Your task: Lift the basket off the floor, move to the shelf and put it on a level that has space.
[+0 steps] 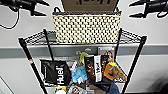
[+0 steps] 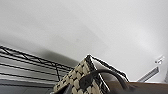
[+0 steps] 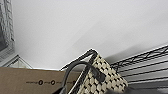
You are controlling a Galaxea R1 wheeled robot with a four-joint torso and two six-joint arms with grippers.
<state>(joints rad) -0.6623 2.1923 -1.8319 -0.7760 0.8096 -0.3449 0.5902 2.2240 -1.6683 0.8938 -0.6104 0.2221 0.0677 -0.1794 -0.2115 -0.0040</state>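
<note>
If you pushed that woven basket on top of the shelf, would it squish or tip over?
The basket would probably keep its shape: its thick weave and dark rim look stiff. It seems unlikely to tip, since it is wide and sits flat on the shelf. It may feel heavier than it looks, because a cardboard box rides inside.

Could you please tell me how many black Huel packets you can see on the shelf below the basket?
2: one black Huel pouch at the tier's left end, and one black Huel packet standing right of centre beside the blue toy. Others may be hidden in the clutter.
</note>
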